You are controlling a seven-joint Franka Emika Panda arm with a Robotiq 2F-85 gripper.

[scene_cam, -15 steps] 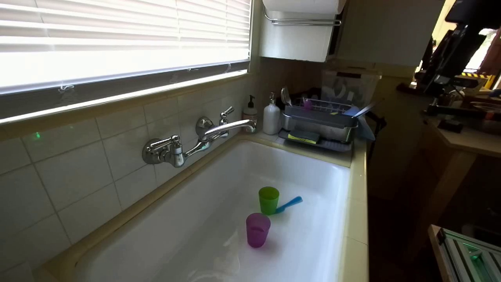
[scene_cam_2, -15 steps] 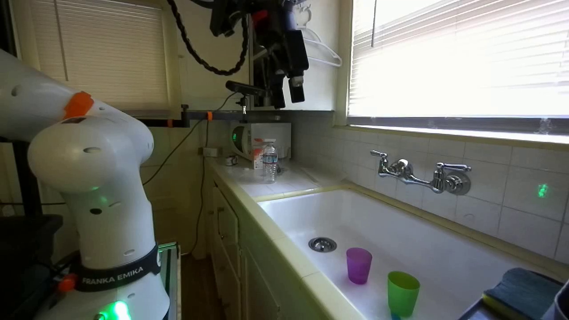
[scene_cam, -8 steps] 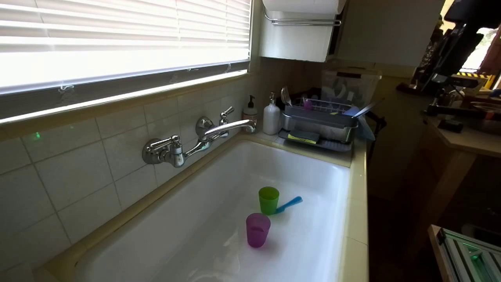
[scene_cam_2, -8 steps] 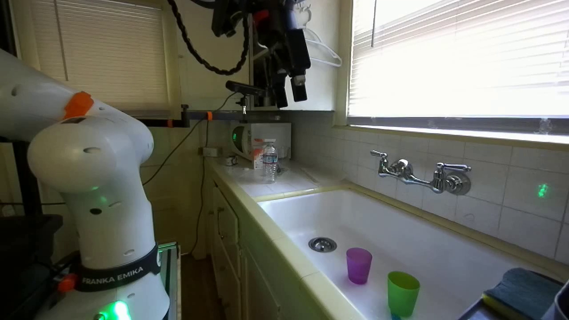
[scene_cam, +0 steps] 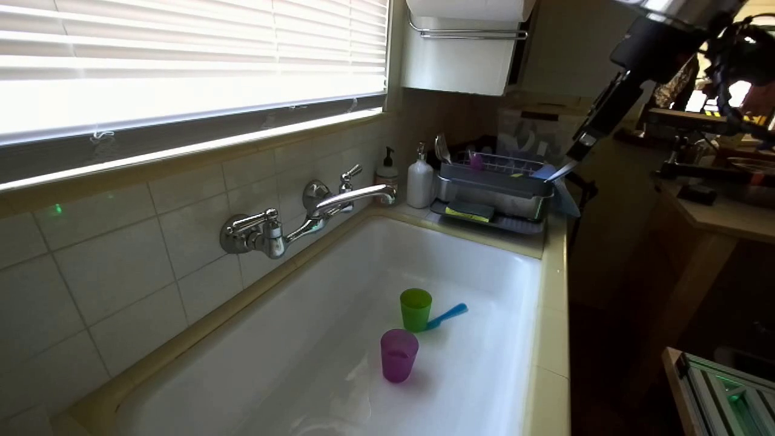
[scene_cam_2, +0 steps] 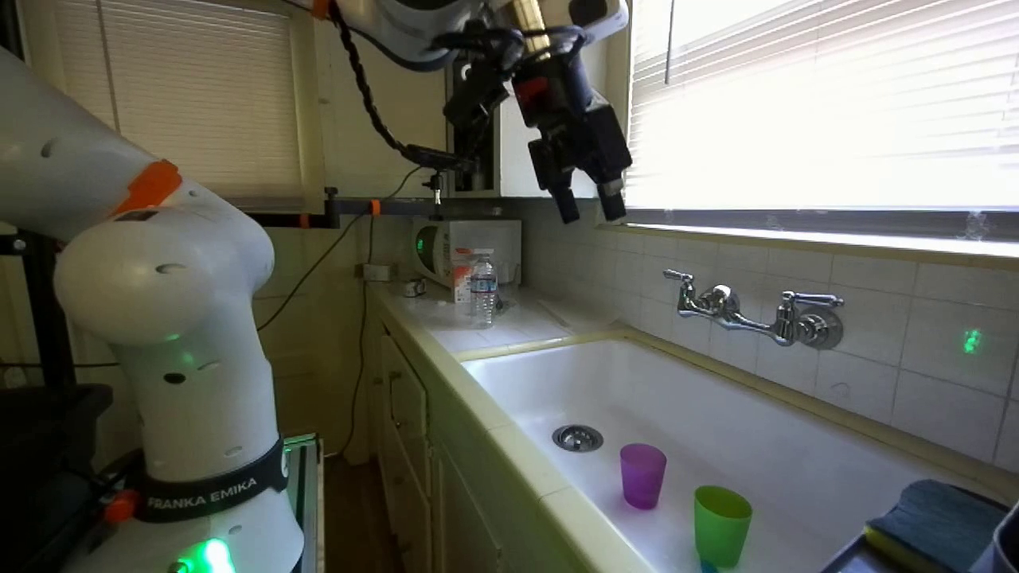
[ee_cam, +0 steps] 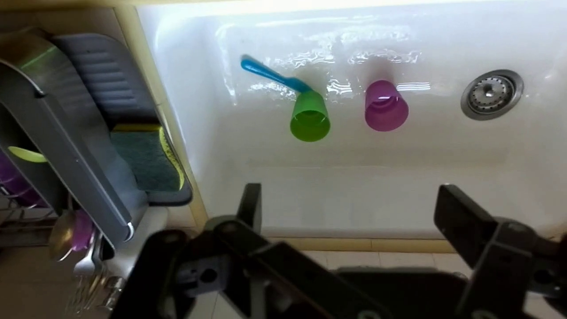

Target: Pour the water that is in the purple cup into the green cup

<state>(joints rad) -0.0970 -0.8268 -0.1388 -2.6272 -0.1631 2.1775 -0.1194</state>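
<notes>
Wrist view: two cups are standing upright in one sink (ee_cam: 376,195), near each other but apart. The purple cup (ee_cam: 385,108) is sitting between the green cup (ee_cam: 310,105) and one drain (ee_cam: 491,94); what is lying inside either, I cannot tell. One blue stick (ee_cam: 266,73) is resting against the green cup's foot. One sponge (ee_cam: 146,155) is lying on a grey tray (ee_cam: 99,71) beside the dish rack (ee_cam: 76,155). The hand's (ee_cam: 354,206) two fingers (ee_cam: 252,206) are standing wide apart, holding nothing.

In an exterior view, the hand is hanging higher than both cups, well apart from them. One clear bottle (scene_cam_2: 482,294) and one microwave (scene_cam_2: 503,245) are standing on the counter (scene_cam_2: 529,322).

In an exterior view, a curved line is showing inside the purple cup. Two pump bottles (scene_cam: 419,184) are standing near the dish rack, and one see-through bin (scene_cam: 542,136) is holding items too blurred to name.
</notes>
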